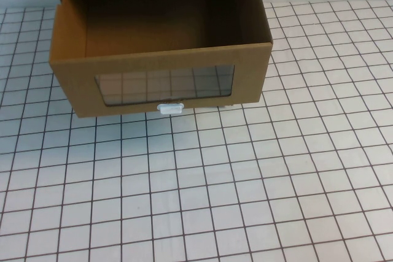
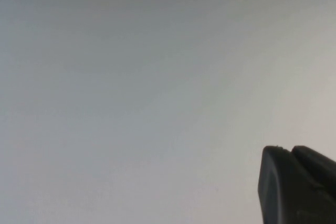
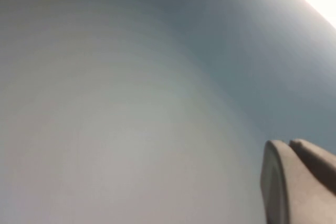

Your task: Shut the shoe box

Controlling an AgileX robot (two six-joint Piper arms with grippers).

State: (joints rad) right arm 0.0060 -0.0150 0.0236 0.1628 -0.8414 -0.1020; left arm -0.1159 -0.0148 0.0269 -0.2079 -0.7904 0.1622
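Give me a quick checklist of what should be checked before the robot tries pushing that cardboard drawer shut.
1. shoe box drawer pulled out: ok, open.
2. Drawer inside has nothing visible: ok.
3. white pull tab reachable at the front: ok.
4. grid table in front of the box has nothing lying on it: ok.
5. left gripper near the box: cannot tell, faces a blank surface.
6. right gripper near the box: cannot tell, same.

Your high view is evenly lit and sharp; the shoe box (image 1: 161,47) interior is shadowed; wrist views are blurry, with glare in the right one.
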